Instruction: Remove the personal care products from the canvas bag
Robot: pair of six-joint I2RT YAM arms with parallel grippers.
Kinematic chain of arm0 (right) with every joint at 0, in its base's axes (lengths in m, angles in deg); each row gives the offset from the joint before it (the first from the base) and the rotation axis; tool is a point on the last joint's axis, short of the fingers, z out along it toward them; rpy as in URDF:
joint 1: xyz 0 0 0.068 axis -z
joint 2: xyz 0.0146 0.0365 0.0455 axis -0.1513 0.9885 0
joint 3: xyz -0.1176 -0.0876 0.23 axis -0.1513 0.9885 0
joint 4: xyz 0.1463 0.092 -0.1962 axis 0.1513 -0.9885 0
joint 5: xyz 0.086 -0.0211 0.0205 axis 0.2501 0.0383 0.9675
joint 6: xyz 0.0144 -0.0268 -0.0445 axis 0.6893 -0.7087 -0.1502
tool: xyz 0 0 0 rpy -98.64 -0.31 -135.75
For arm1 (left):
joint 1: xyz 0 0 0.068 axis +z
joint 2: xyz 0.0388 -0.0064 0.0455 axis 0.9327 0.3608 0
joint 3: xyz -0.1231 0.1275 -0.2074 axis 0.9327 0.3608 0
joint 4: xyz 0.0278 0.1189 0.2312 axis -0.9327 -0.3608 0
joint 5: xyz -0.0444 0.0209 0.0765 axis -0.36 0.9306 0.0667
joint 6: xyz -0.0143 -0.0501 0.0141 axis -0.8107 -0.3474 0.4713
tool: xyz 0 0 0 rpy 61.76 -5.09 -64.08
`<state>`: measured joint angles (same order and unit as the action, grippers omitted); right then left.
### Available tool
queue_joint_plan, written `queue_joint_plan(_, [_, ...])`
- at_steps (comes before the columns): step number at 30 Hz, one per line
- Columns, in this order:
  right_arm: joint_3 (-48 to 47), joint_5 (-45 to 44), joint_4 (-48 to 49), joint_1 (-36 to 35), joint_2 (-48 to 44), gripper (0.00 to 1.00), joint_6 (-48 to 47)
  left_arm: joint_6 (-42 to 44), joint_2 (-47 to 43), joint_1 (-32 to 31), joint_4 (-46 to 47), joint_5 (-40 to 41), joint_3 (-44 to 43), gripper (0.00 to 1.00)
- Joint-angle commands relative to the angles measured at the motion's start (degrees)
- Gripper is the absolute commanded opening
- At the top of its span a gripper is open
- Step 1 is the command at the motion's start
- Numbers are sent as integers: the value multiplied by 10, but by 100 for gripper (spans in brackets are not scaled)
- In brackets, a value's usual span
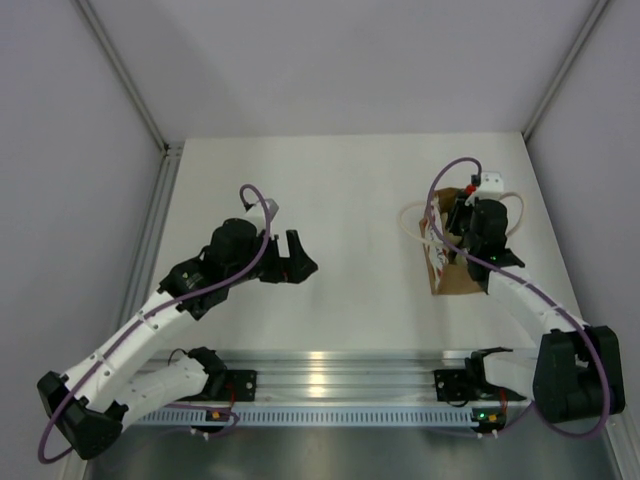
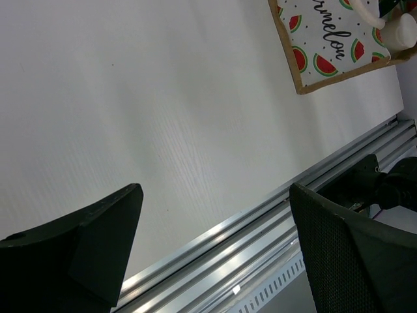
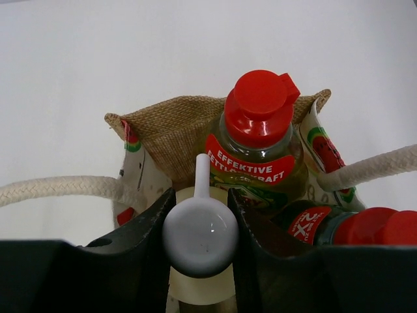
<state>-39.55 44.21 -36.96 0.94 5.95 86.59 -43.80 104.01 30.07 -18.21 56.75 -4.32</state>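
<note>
The right gripper (image 3: 200, 218) is down in the canvas bag (image 3: 166, 127) on the right of the table (image 1: 350, 200), jaws clamped on the white-capped bottle (image 3: 200, 240). The green bottle (image 3: 260, 153) and another red-capped bottle (image 3: 365, 228) stand beside it inside. The left gripper (image 2: 214, 203) hangs open, well apart

Bright, even light; soft shadows.
You get glare on the rail (image 1: 330, 362); the right tool (image 3: 200, 202) looks soft.

The green bottle (image 3: 260, 163) carried a red label reading "EFFEKTIVE FETTLÖSEKRAFT" (the lower word less sharp). The other red-capped bottle (image 3: 313, 225) showed "2X". The canvas bag (image 2: 329, 39) read "rmelon" in script.
</note>
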Motion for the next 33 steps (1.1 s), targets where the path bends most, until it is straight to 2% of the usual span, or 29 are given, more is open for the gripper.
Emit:
queue_joint_plan(1, [6, 3, 79, 1, 1, 21, -9, 16, -13, -2, -14, 13, -15, 98])
queue_joint_plan(10, [-18, 14, 74, 1, -14, 0, -28, 25, -26, -2, -34, 33, -22, 98])
queue_joint_plan(19, [-45, 17, 52, 1, -44, 0, -31, 28, -35, -2, -52, 44, -25, 98])
queue_joint_plan(33, [-74, 12, 33, 1, -56, 0, -46, 50, -59, -2, -101, 110, -39, 98])
